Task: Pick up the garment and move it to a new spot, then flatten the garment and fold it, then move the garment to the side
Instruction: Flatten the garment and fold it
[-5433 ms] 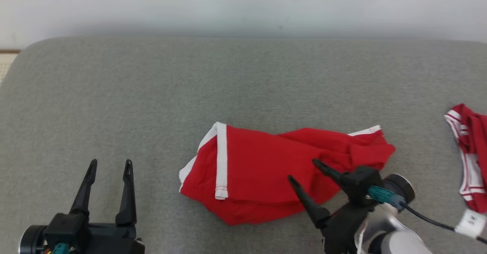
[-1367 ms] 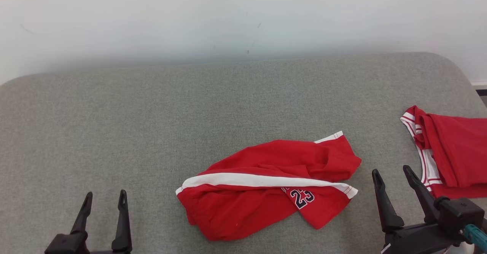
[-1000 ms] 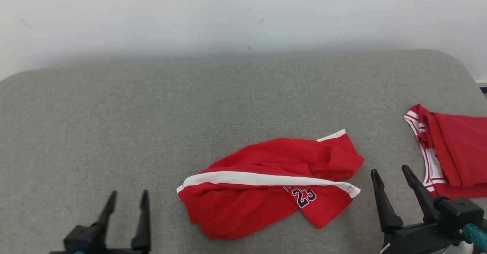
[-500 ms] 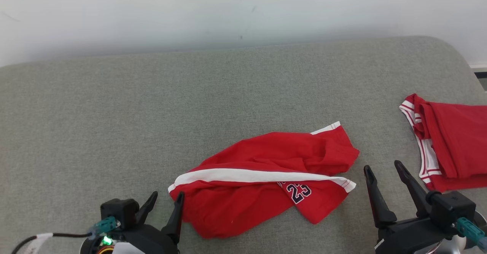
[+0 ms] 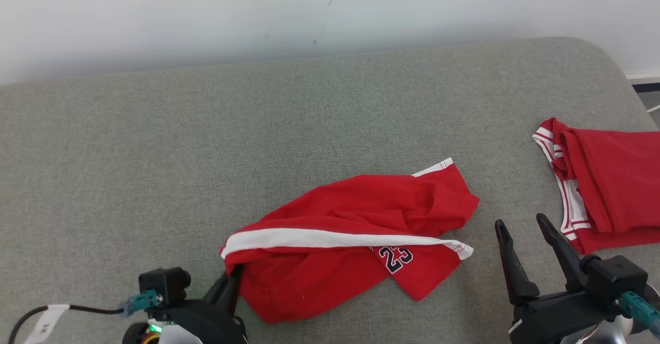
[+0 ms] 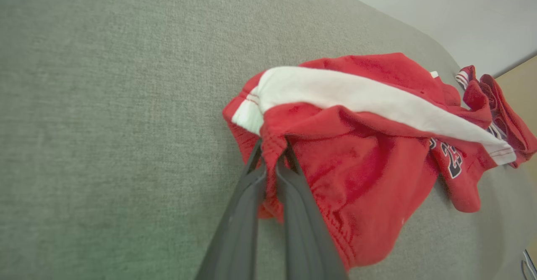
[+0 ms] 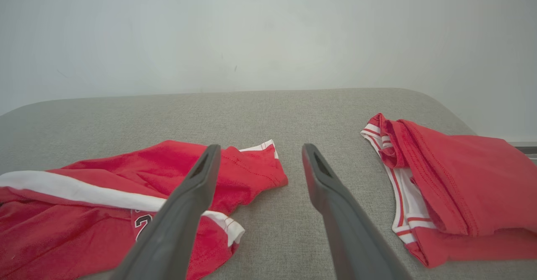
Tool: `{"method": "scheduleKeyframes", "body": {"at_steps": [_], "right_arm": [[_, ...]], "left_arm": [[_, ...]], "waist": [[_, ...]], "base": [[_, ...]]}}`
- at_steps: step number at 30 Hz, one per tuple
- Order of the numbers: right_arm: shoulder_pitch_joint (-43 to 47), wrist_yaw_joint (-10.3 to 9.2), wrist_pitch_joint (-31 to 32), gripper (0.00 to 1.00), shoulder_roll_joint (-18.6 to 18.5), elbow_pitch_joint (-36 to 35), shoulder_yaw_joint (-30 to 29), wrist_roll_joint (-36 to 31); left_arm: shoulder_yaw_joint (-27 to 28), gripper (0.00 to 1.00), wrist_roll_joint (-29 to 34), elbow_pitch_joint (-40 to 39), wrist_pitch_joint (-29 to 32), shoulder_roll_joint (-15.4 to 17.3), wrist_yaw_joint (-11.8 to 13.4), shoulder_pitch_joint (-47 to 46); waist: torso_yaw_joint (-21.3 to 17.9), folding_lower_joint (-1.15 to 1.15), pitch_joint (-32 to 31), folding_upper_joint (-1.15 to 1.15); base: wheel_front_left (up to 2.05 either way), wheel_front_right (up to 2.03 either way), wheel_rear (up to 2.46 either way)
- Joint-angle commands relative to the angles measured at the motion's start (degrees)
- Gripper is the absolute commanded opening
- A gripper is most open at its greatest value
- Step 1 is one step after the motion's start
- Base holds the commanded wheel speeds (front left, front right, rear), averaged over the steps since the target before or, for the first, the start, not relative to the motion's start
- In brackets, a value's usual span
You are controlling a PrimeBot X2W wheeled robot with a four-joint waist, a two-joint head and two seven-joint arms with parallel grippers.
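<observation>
Red garment (image 5: 314, 277) corner tight between jaws of left gripper (image 6: 272, 145).

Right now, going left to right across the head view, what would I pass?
The left gripper → red shorts, whose left corner it pinches → right gripper, open → folded red garment.

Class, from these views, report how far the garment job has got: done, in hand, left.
Done: one red garment, folded at the right; the red shorts lie crumpled on the grey cushion. In hand: the left gripper, jaws shut, pinches their left end for the pick-up; the right gripper hovers open. Left: moving, flattening, folding, setting aside.
</observation>
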Motion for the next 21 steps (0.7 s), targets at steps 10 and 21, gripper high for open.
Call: {"method": "scheduleKeyframes", "body": {"at_steps": [10, 21], "right_arm": [[-0.7, -0.04, -0.7, 1.0, 0.1, -0.2, -1.1, 0.1], [-0.6, -0.04, -0.5, 1.0, 0.2, -0.5, -2.1, 0.7]], "left_arm": [[-6.3, 0.0, 19.2, -3.5, -11.6, 6.6, 4.3, -3.6], [-12.2, 0.0, 23.6, 1.0, -18.9, 4.1, 7.6, 4.1]], "waist": [[0.8, -0.01, 1.2, 0.0], [2.1, -0.01, 2.3, 0.0]], "base": [[0.0, 0.0, 0.0], [0.0, 0.0, 0.0]]}}
